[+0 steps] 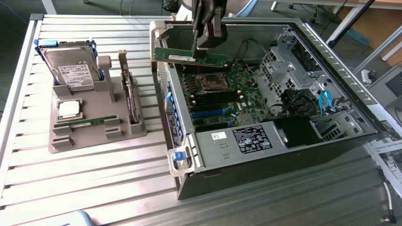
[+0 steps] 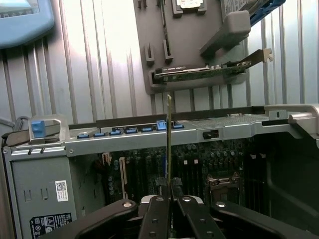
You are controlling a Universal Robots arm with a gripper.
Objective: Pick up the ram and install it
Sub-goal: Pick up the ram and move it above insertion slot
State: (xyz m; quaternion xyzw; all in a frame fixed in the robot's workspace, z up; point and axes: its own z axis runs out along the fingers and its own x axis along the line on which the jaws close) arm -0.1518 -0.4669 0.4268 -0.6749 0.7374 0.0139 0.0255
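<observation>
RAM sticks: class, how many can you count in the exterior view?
2. The ram is clamped in the gripper above the open computer case; a second stick lies on the gray holder. Others may sit hidden inside.

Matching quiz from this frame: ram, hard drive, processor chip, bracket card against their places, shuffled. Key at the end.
1 ram
2 hard drive
3 processor chip
4 bracket card

A flat on the grey holder
B on edge, holder side nearest the case
C in the shut gripper, above the open case
D propped up, blue-framed

Pairs: 1-C, 2-D, 3-A, 4-B
</observation>
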